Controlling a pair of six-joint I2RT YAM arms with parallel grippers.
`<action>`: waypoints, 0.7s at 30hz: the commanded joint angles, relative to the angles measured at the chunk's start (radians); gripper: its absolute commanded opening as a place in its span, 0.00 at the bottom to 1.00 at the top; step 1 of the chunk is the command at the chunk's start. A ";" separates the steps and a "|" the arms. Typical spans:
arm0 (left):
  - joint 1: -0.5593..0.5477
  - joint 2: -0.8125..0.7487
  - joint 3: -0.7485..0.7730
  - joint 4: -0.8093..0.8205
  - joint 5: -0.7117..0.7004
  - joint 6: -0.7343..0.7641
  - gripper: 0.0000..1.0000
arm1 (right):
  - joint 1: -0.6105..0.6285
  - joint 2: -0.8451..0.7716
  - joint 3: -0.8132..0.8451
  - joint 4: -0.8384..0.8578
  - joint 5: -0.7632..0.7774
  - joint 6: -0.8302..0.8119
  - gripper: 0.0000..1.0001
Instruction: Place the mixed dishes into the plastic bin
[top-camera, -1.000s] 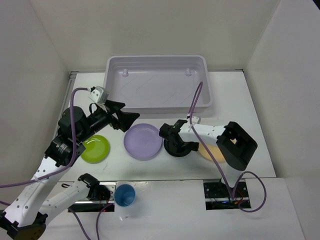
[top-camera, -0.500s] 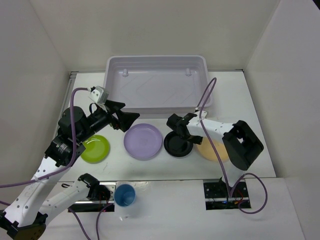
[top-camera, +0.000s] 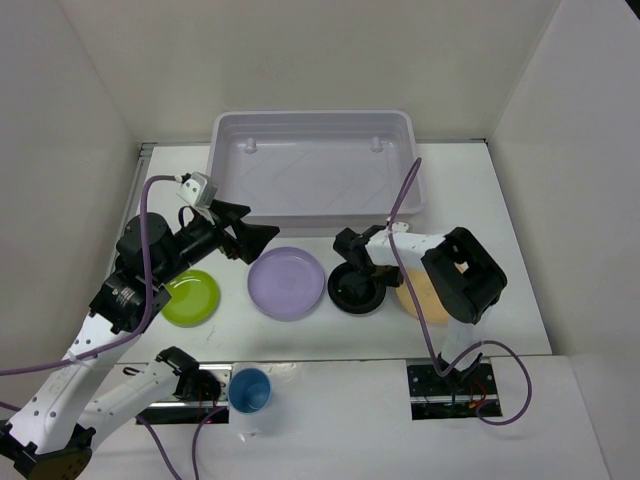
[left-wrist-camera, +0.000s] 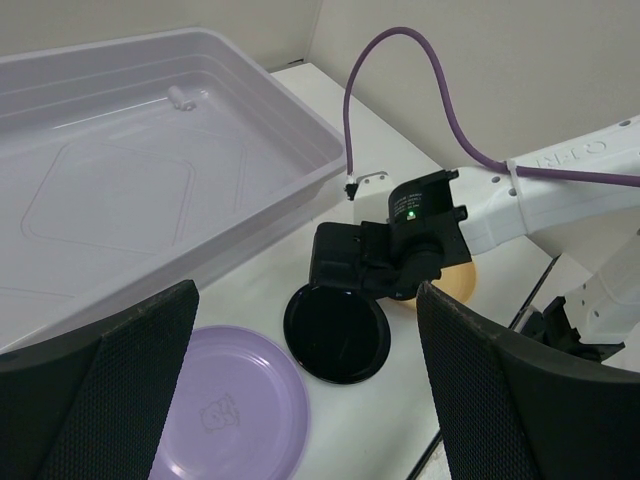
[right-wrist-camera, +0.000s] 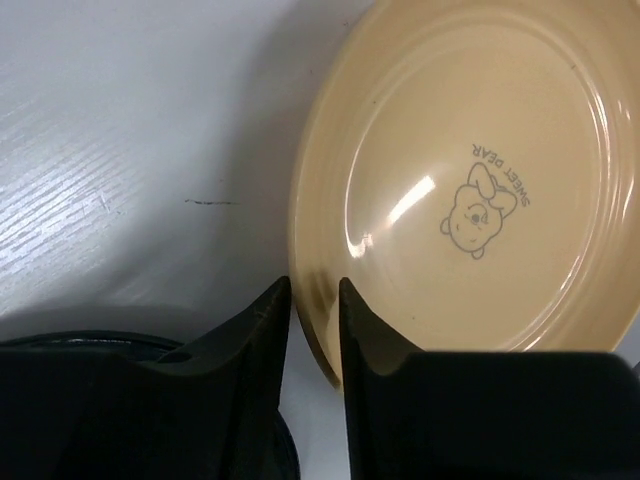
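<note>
White table (right-wrist-camera: 120, 120) is topped by an orange plate (right-wrist-camera: 470, 180) judged light, stiff, slick, best taken at its rim, straddled narrowly by the right pincer (right-wrist-camera: 313, 290), hold uncertain; left pincer (left-wrist-camera: 300, 390) wide.

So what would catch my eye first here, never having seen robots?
Probably the big shallow pale lavender plastic bin at the far side of the table, with nothing in it. In front sit round plastic dishes in a row: lime green plate, lavender plate, small black plate, pale orange plate. The right gripper straddles the pale orange plate's rim.
</note>
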 joint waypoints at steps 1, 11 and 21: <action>-0.004 -0.010 0.000 0.032 0.013 -0.003 0.96 | -0.019 0.032 0.023 0.036 0.021 0.005 0.31; -0.004 -0.010 0.010 0.032 0.013 -0.003 0.96 | -0.029 -0.014 0.052 -0.037 0.010 -0.003 0.05; -0.004 0.000 0.019 0.032 0.013 0.006 0.96 | -0.020 -0.209 0.091 -0.195 -0.008 0.015 0.01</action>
